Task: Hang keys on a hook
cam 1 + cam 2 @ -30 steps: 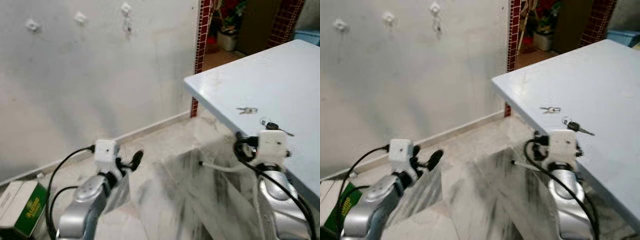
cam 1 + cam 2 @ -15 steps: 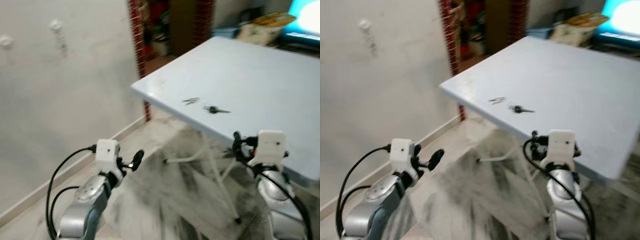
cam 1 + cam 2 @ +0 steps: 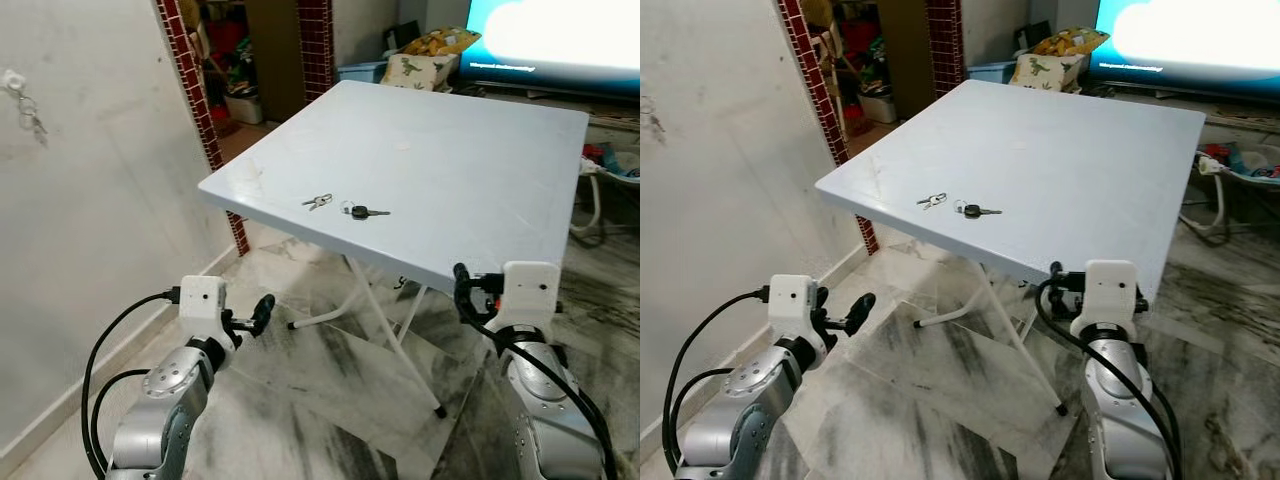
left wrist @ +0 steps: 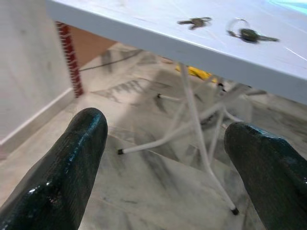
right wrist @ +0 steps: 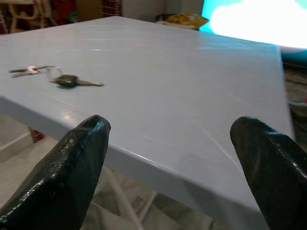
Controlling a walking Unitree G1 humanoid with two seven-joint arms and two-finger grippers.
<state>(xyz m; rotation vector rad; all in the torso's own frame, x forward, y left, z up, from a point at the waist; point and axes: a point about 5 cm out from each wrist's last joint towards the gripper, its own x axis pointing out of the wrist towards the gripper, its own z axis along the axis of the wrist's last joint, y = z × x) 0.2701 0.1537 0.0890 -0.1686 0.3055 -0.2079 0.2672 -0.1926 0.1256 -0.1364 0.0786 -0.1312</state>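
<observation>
Keys (image 3: 345, 208) flat on table (image 3: 480, 150); both grippers (image 4: 165, 143) (image 5: 172, 153) wide, empty. Risk: sliding keys off the smooth edge.

A square pale-blue folding table (image 3: 470, 160) stands ahead on the grey-veined marble floor (image 3: 320, 400), with a rough whitish plaster wall (image 3: 90, 200) to its left. Near the table's front-left edge lie a small silver key bunch (image 3: 317, 202) and, just to its right, a black-headed key on a ring (image 3: 358, 211). Behind the table is a lit television screen (image 3: 545, 40). On the wall, far left, a small white wall hook (image 3: 14, 80) carries another hanging key bunch (image 3: 30, 115).
</observation>
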